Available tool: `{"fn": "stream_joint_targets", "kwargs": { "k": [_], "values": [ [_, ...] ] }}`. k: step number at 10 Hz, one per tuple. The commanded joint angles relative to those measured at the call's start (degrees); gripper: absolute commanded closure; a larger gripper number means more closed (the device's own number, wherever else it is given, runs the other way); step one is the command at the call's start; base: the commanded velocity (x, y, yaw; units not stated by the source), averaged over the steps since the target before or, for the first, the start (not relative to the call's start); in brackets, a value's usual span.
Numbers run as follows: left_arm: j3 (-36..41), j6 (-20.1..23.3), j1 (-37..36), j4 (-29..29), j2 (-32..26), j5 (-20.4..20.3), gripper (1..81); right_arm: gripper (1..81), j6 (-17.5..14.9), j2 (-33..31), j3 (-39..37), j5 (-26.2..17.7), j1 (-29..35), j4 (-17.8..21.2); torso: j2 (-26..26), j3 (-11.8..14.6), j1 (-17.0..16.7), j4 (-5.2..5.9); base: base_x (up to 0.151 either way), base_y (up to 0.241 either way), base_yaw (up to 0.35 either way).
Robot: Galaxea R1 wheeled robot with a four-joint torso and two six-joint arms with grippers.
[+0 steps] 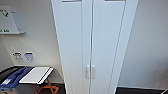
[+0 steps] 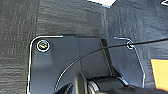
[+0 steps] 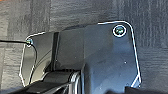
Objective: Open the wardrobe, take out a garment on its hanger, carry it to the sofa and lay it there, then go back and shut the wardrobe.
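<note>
Wrist cams just look down at dark carpet [image 3: 75,15], and honestly I can't tell what either gripper is doing. Up front, the wardrobe [image 1: 93,37] stands dead centre with both doors shut and the two handles [image 1: 90,72] side by side at the seam. Left of it a white board [image 1: 35,74] and a blue thing [image 1: 13,77] crowd the wall; bare wall to the right.

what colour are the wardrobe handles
White, matching the doors; the handles on the wardrobe show best in the head view.

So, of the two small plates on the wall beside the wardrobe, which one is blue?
The blue wall plate, the one nearer the wardrobe; the white wall plate beside it has dark markings.
</note>
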Motion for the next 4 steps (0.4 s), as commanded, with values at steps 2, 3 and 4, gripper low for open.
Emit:
{"fn": "stream_joint_targets", "kwargs": {
  "k": [2, 3, 4],
  "values": [
    [0.4, 0.2, -0.6, 0.7, 1.1, 3.1, 1.0, 1.0, -2.6, 1.0, 0.1, -1.8, -0.9, -2.2, 0.0, 0.0, 0.0, 0.0, 0.0, 0.0, 0.0],
    [0.4, 0.2, -0.6, 0.7, 1.7, 3.2, 1.0, 1.0, -3.3, 1.0, 0.0, -1.8, -1.7, -2.4, 0.0, 0.0, 0.0, 0.0, 0.0, 0.0, 0.0],
    [0.1, -0.1, -0.6, 0.7, 2.1, 3.1, 1.0, 1.0, -4.1, 1.3, 0.0, -1.8, -2.4, -2.4, -0.1, 0.0, -0.1, 0.0, 0.0, 0.0, 0.0]
  ]
}}
